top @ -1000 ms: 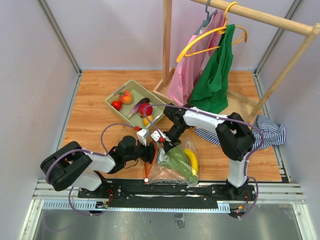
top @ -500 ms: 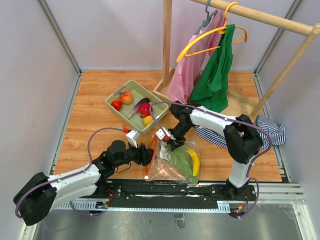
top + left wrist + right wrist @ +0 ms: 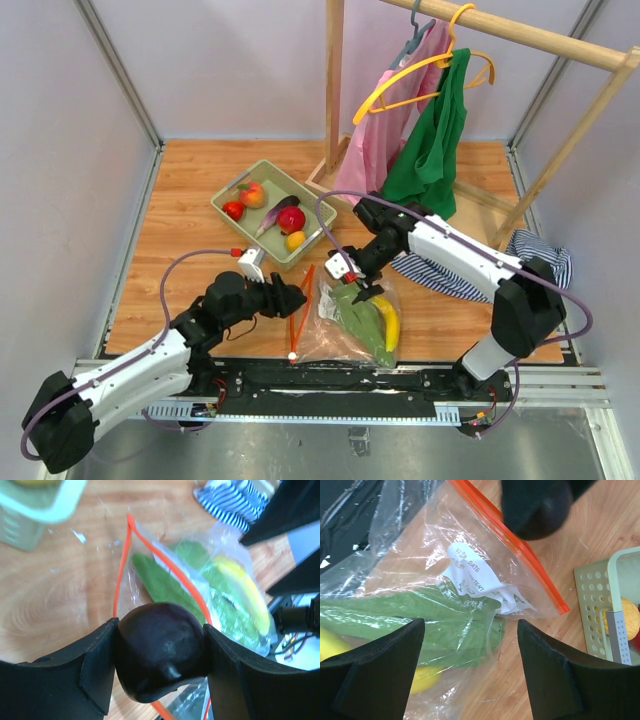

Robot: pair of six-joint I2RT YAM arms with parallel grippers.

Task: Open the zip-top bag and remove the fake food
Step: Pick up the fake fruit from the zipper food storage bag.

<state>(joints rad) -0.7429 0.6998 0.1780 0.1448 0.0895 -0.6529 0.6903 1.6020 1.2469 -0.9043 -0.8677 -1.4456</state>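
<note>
The zip-top bag (image 3: pixel 350 325) lies near the table's front edge, its orange zip strip (image 3: pixel 303 300) on the left side. Inside it are a green piece (image 3: pixel 360 318) and a yellow banana (image 3: pixel 387 322). My left gripper (image 3: pixel 288 298) is beside the strip, shut on a dark purple glossy fake food piece (image 3: pixel 160 652), with the bag (image 3: pixel 210 580) just beyond. My right gripper (image 3: pixel 358 283) hangs open over the bag's top end. Between its fingers show the bag (image 3: pixel 420 575), its white label (image 3: pixel 475 580) and the green piece (image 3: pixel 420 622), none of them gripped.
A pale green basket (image 3: pixel 300 182) behind the bag holds red, peach, purple and orange fake food. A wooden clothes rack (image 3: pixel 333 100) carries a pink and a green garment (image 3: pixel 430 150). A striped cloth (image 3: pixel 535 262) lies at the right.
My right gripper's jaws have opened, let go of the bag and shifted a little right. My left arm has stretched out low to the left, its gripper still on the purple piece by the zip strip.
</note>
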